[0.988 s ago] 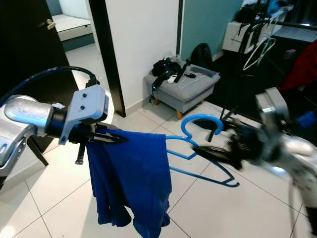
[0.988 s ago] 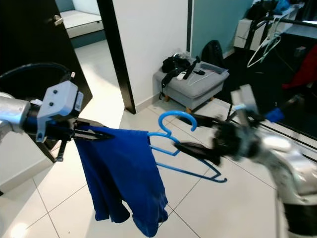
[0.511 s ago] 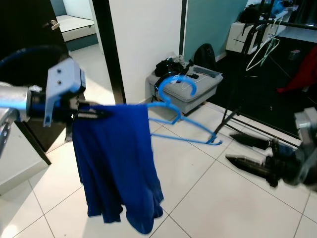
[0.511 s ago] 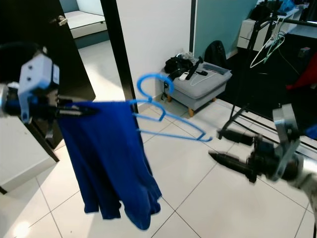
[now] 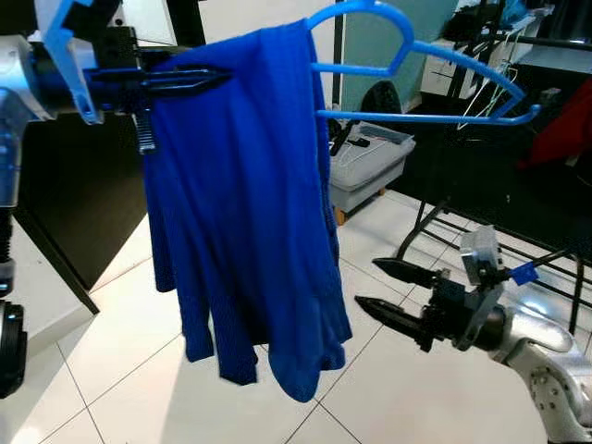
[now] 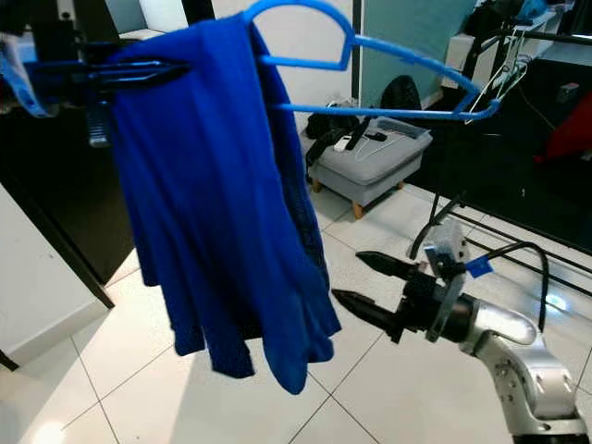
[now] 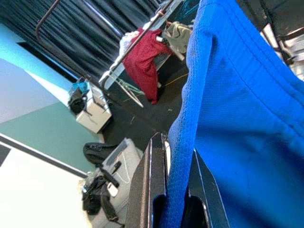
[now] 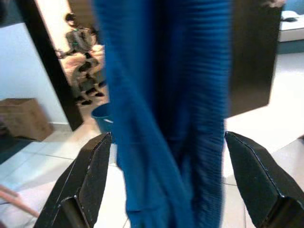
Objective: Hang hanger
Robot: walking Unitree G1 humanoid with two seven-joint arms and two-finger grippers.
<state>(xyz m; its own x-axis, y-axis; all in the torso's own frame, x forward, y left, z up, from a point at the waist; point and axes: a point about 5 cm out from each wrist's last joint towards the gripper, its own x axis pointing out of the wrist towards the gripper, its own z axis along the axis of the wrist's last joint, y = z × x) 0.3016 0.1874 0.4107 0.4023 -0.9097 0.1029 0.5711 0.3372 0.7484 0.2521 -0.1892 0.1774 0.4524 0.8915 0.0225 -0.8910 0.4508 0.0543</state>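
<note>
Cloth [image 5: 250, 194], deep blue, hangs in front of the robot from a blue hanger [image 5: 435, 88] held up high; the left gripper [image 5: 208, 79] is clamped on the cloth at one end of the hanger, its fingers [image 7: 154, 185] pinching the fabric in the left wrist view. The hanger's hook curls above the cloth and its bare arm sticks out toward the robot's right. Lower down on the right, the right gripper [image 5: 388, 289] is spread wide and grips nothing, its fingers [image 8: 88, 175] pointing at the hanging cloth without touching it. White floor tiles [image 5: 111, 333] lie beneath. Farther off, a grey ottoman [image 6: 370, 166] with dark clutter on top stands by the white wall, and beyond it a clothes rail [image 5: 518, 46] carries hangers and a red garment [image 5: 560, 134]. A dark door [image 5: 74, 194] stands on the left.
</note>
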